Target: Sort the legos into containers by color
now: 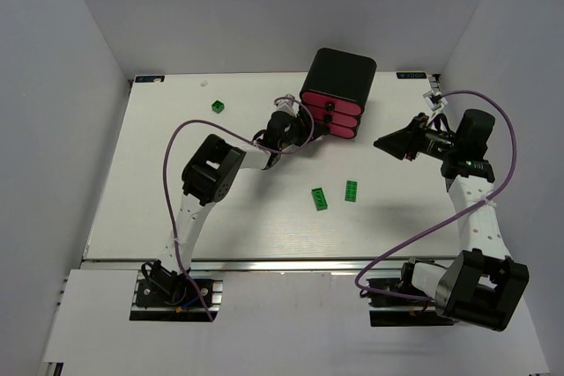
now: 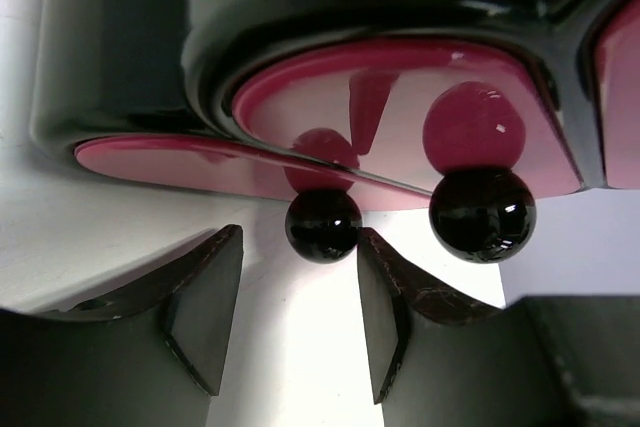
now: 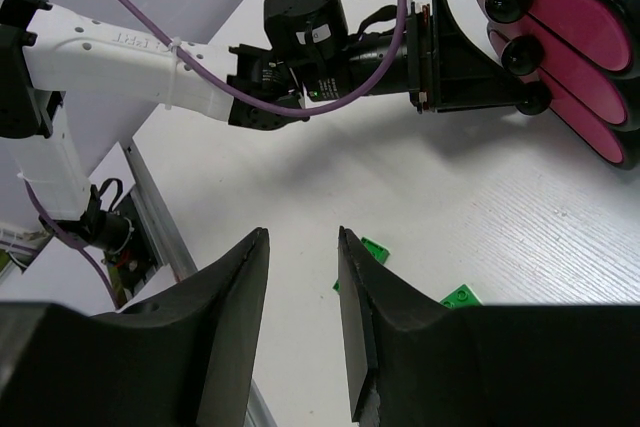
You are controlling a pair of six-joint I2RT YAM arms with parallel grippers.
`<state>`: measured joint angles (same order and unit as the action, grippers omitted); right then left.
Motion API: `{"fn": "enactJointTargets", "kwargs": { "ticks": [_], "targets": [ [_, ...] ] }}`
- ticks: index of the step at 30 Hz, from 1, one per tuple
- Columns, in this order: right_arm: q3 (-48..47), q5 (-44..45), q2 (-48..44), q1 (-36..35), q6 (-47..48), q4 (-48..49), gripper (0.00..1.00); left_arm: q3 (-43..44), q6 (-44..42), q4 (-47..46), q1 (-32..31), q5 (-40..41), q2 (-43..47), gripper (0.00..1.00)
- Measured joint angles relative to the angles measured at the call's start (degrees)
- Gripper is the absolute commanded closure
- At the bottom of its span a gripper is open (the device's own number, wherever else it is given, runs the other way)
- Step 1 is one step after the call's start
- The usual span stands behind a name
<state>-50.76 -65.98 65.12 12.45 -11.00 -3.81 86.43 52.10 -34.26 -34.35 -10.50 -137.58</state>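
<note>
Left gripper (image 1: 295, 128) is right up against the pink drawers (image 1: 331, 117) of the black cabinet (image 1: 344, 72), which sits at the table's (image 1: 176, 209) far edge, right of the middle. From its wrist view, the fingers (image 2: 205, 307) stand apart, with the small black knob (image 2: 322, 224) of the lowest drawer just at the tips, between them. They are not clamped on it, and there is clear daylight on one side. Over by the right edge, the right gripper (image 1: 389, 141) hangs above the table, pointing toward the cabinet. Its fingers (image 3: 225, 327) are parted by a narrow gap with nothing in it. A flat green brick (image 1: 319, 199) and its twin (image 1: 352, 191) lie near the table's middle, close together but apart. The green cube (image 1: 218, 106) sits alone near the far edge, left of the middle.
</note>
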Motion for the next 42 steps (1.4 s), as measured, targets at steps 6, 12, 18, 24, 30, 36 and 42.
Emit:
{"fn": "enactJointTargets", "kwargs": {
  "ticks": [6, 12, 18, 24, 30, 36, 42],
  "targets": [
    [0.0, 0.04, -0.09, 0.04, 0.02, 0.55, 0.6, 0.74, 0.92, -0.15, -0.37, 0.22, -0.17, 0.45],
    [0.02, 0.22, -0.17, 0.17, 0.04, 0.7, 0.59, 1.84, 2.08, -0.66, -0.57, 0.22, -1.33, 0.5],
    [0.02, 0.24, -0.17, 0.2, 0.04, 0.83, 0.59, 2.08, 3.17, -1.05, -0.96, 0.5, -1.62, 0.57],
    [0.04, 0.24, -0.17, 0.2, 0.07, 0.83, 0.59, 2.08, 4.35, -1.73, -1.14, 0.68, -1.84, 0.67],
    [0.07, 0.28, -0.17, 0.2, 0.24, 0.83, 0.59, -0.26, 4.94, -4.79, -1.2, 0.68, -1.53, 0.69],
    [0.96, 0.37, -0.15, 0.2, 0.57, 0.96, 0.59, -9.57, 5.11, -9.57, -1.53, 0.09, 2.99, 0.69],
    [1.07, 1.22, 0.13, 0.17, 0.98, 0.98, 0.52, -16.79, 4.61, -10.43, -1.79, -0.7, 7.63, 0.67]
  ]
}}
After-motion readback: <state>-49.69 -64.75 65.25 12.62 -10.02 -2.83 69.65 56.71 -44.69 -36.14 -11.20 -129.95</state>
